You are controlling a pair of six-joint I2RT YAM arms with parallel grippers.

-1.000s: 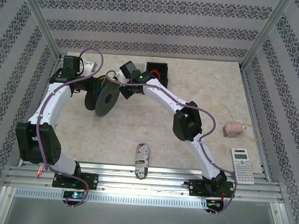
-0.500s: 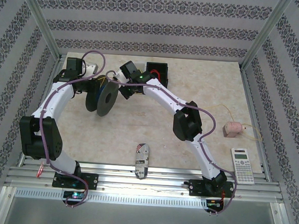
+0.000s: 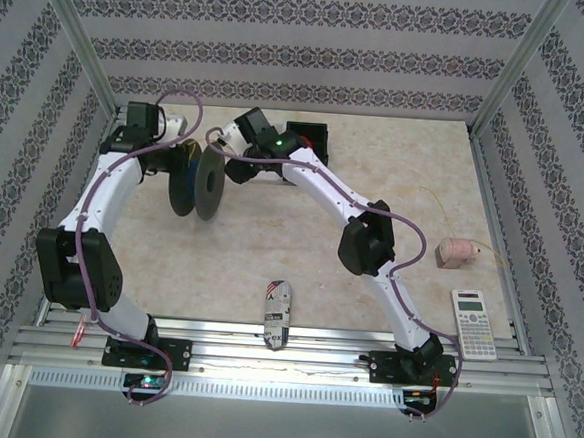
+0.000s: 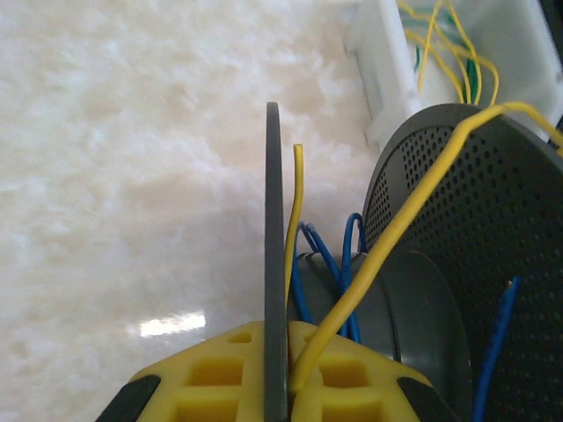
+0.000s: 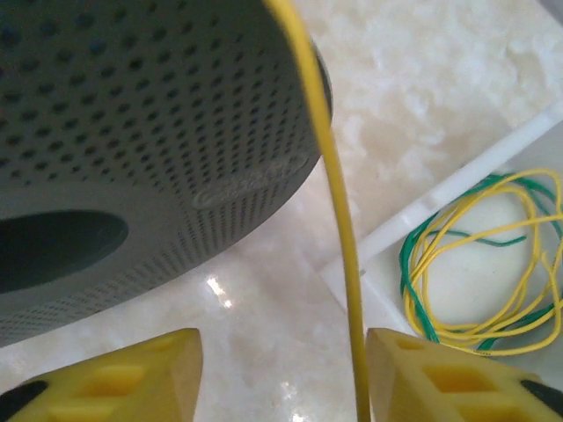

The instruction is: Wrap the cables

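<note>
- Marbled table [image 3: 404, 187] is enclosed by patterned walls.
- At the far left, the left gripper [image 4: 280, 356] is clamped on the flange of the spool [image 4: 493, 220], and the cable [image 4: 396, 229] appears trapped alongside.
- The fingers of the right gripper [image 5: 281, 345] are spread wide, and the cable is strung between them, ungripped.
- Winding is judged to be in hand. Next, the cable must be gripped and led around the hub.
- The white tray [image 5: 440, 195] is loaded with loose yellow and green wires [image 5: 415, 264]. The contents of the black box [image 3: 308, 138] cannot be determined.
</note>
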